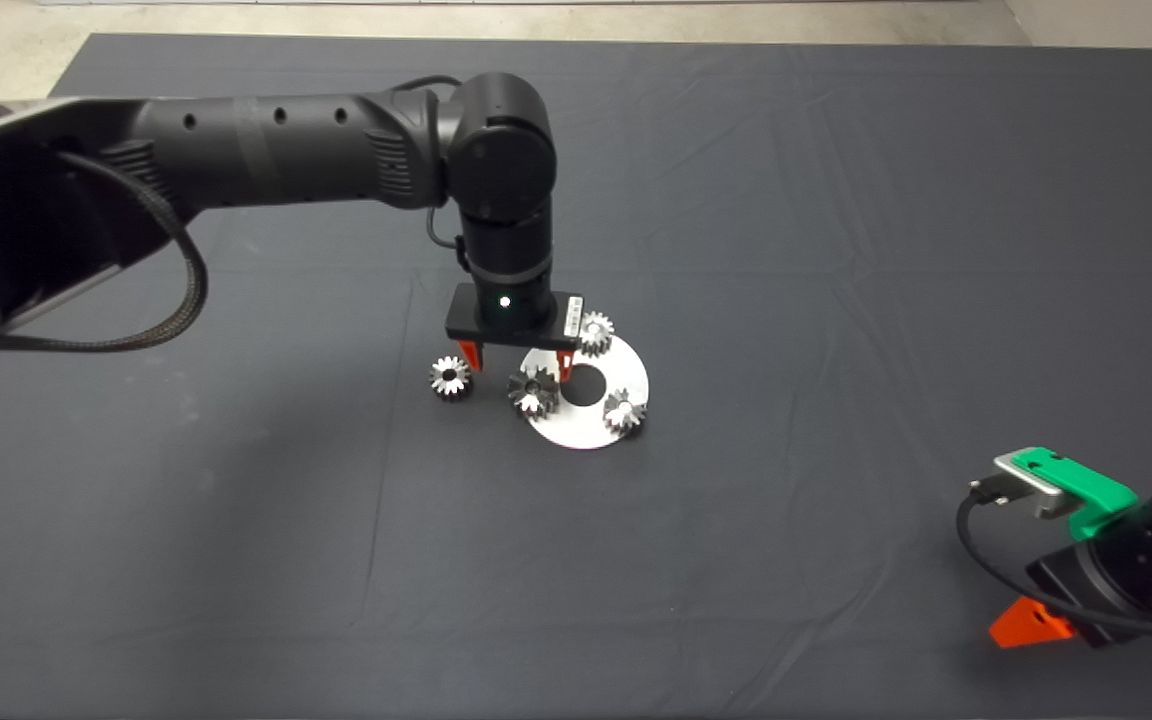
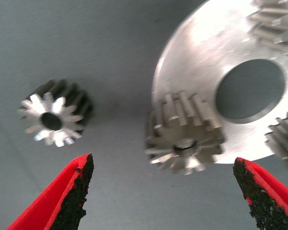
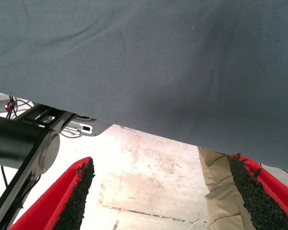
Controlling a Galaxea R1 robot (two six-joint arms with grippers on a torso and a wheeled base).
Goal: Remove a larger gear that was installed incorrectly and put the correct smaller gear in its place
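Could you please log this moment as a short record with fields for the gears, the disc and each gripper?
larger gear: on the disc's rim, between the open left gripper's fingers
disc: white, with a centre hole, carrying three gears
smaller gear: loose on the mat beside the disc
left gripper: open, above the larger gear
right gripper: open, parked at the mat's edge

Just right of the left hand (image 1: 519, 362), flat on the dark mat (image 1: 836, 250) covering the worktop: a round silver disc (image 1: 626, 370) with a wide dark centre hole. On its rim, a far spare gear (image 1: 596, 333) close beside that hand's right finger, and a near spare gear (image 1: 624, 411) a little further off. Past the mat's edge, seen between the fingers of the right hand (image 3: 162, 159): pale floor (image 3: 149, 177) and a leg in beige trousers (image 3: 221, 191).
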